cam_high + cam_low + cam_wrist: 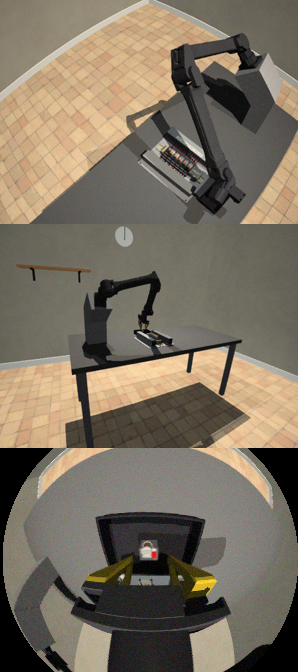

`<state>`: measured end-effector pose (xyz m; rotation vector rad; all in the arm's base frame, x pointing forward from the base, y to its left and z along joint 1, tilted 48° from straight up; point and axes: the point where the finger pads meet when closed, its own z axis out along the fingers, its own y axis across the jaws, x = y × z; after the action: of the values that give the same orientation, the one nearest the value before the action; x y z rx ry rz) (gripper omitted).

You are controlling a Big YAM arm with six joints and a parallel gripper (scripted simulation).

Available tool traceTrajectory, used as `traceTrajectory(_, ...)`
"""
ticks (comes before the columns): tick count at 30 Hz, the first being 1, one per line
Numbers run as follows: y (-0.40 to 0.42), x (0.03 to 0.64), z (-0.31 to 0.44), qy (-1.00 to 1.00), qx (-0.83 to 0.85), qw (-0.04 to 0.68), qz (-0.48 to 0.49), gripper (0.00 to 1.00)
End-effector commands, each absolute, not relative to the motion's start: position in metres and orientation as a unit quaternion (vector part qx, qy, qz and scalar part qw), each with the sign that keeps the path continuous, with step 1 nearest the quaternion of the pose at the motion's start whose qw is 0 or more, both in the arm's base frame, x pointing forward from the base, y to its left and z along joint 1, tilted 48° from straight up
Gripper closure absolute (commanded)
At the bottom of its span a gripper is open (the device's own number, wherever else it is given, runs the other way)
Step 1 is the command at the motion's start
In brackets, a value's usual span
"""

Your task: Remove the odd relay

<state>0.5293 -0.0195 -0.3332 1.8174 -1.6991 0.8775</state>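
Seems to need only backing straight off, gripper (219, 194) (143, 329) (150, 559) parted and unladen, from the red-marked relay (146, 552) in the tray (215, 211) (137, 330) (150, 516), upper centre of the wrist view.

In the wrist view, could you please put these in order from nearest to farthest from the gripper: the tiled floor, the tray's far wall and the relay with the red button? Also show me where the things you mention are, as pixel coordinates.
1. Relay with the red button (148, 551): just beyond the fingertips, inside the tray.
2. Tray's far wall (150, 516): behind the relay.
3. Tiled floor (220, 457): past the bench edge, at the top.
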Motion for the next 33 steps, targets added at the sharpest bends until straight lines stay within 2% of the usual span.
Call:
traceTrajectory(1,0.012,0.539,-0.318,-0.612,0.679,0.232,0.333,0.41)
traceTrajectory(21,0.015,0.543,-0.317,-0.613,0.678,0.229,0.335,0.41)
traceTrajectory(33,0.045,0.532,-0.288,-0.613,0.679,0.23,0.333,0.41)
